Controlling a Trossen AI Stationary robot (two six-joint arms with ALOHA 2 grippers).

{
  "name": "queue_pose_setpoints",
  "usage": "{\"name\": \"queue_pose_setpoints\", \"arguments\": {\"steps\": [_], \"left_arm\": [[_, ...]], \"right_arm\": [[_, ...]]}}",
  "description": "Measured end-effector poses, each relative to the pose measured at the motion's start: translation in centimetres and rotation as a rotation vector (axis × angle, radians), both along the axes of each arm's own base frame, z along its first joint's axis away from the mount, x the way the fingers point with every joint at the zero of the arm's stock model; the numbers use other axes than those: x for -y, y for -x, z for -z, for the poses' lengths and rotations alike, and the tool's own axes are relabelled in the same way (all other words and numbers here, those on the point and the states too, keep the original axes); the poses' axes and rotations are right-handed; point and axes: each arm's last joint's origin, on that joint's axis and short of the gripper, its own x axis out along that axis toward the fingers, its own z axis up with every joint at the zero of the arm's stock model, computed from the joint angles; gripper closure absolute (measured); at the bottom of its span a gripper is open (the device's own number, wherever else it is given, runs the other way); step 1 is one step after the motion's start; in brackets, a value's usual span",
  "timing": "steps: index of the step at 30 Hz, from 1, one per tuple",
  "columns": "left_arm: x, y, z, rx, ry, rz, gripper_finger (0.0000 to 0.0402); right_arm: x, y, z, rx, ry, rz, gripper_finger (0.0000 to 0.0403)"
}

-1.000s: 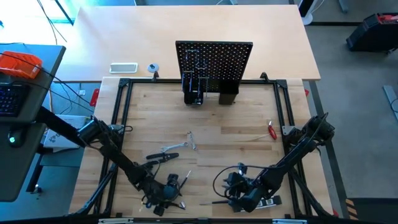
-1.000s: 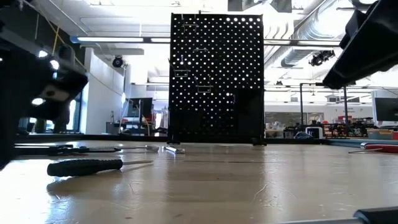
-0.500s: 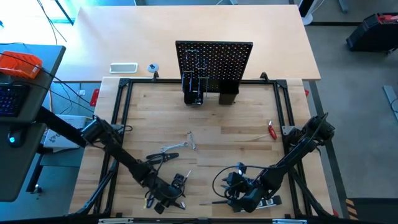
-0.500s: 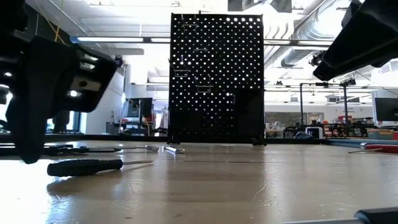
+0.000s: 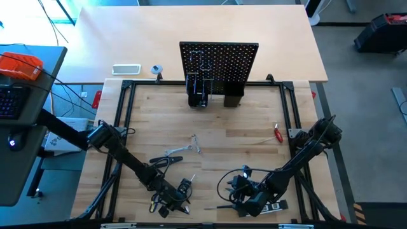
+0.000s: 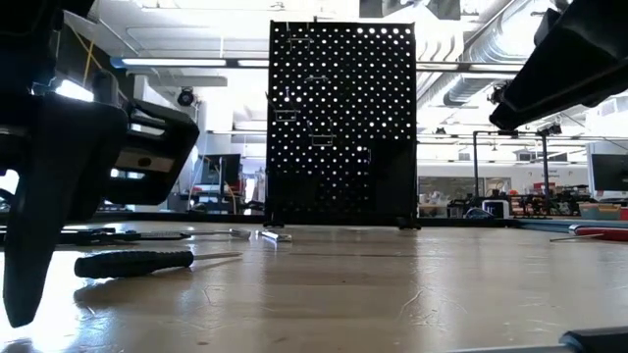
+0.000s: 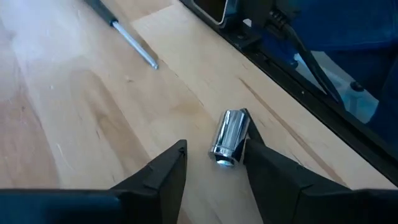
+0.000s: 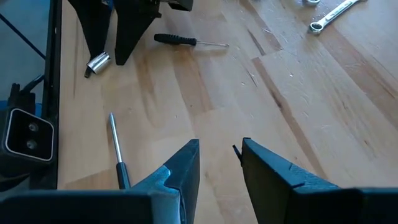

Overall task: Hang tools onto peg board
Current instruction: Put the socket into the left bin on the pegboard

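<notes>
Tools lie scattered on the bench [image 5: 241,143]; left tool [image 7: 211,163] spread around a small chrome socket [image 7: 229,138], one finger touching it; right tool [image 8: 219,155] parted, holding nothing

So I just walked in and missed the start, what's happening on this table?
A two-armed robot is putting tools on the peg board at the table's far side. The left gripper is down at the near edge, its fingers astride a small shiny metal socket lying on the wood, one finger against it, not lifted. The right gripper waits open and empty nearby. A black-handled screwdriver and a wrench lie loose.
</notes>
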Motion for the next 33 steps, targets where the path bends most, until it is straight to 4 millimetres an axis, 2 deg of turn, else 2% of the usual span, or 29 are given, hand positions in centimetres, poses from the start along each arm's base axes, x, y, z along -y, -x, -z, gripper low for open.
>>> {"name": "queue_pose_setpoints", "arguments": {"steps": [11,21,33], "left_arm": [[0.2,-0.1,-0.1,0.054,-0.02,0.067,0.0323],[1.0,-1.6,0.9,0.062,-0.043,0.098,0.0327],[-1.3,-2.7,1.4,-0.048,-0.047,0.013,0.0334]], "right_arm": [[0.0,0.0,0.0,0.007,0.0,0.011,0.0288],[0.0,-0.1,-0.1,0.016,0.0,0.015,0.0288],[0.0,-0.1,-0.1,0.018,-0.004,0.014,0.0288]]}}
